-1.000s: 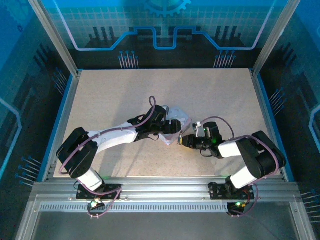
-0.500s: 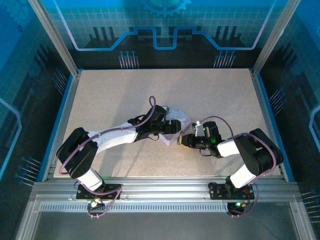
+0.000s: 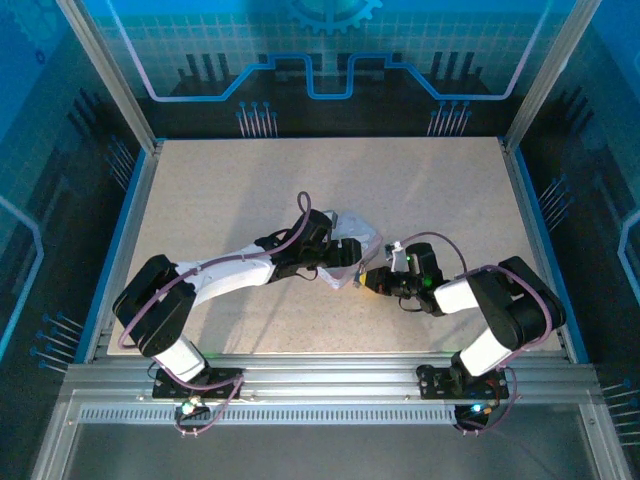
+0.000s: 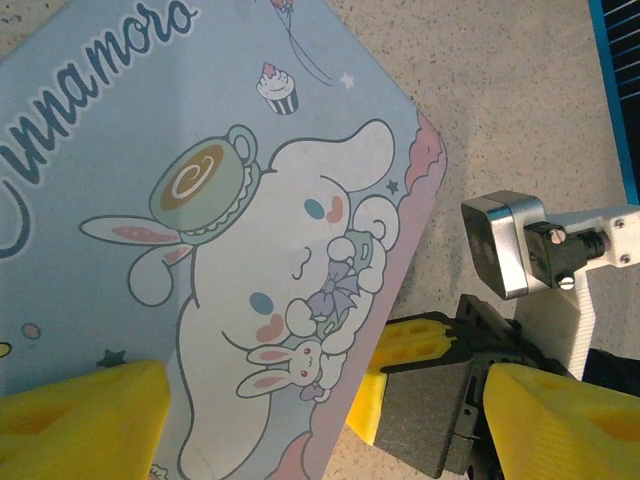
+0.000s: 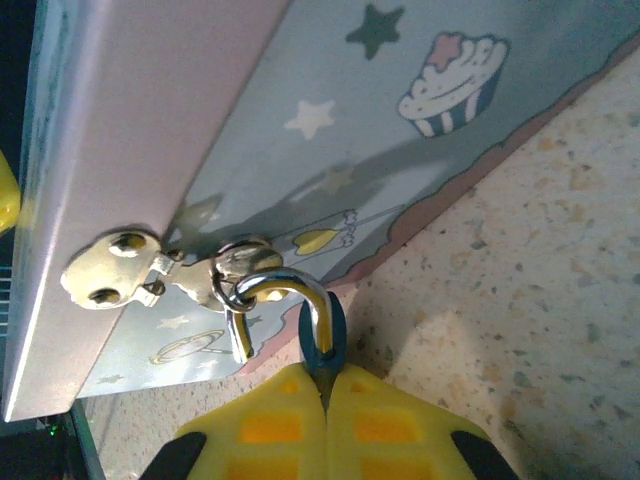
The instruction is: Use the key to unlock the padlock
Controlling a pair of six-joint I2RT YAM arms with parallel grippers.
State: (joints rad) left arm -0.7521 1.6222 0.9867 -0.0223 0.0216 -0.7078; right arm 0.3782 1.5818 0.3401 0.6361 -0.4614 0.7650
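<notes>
Near the middle of the worktop, a little toward its near edge, the left gripper sits over the box. Its fingers are spread wide, one over the lid and one past the box's edge, clamping nothing. On the box's side a latch plate carries a small ring. The padlock hangs from it, hoop open but still through the ring. Just right of the box, the right gripper is pinched tight on the padlock's dark body. I judge the lock already unlocked; taking it off the ring is left.
</notes>
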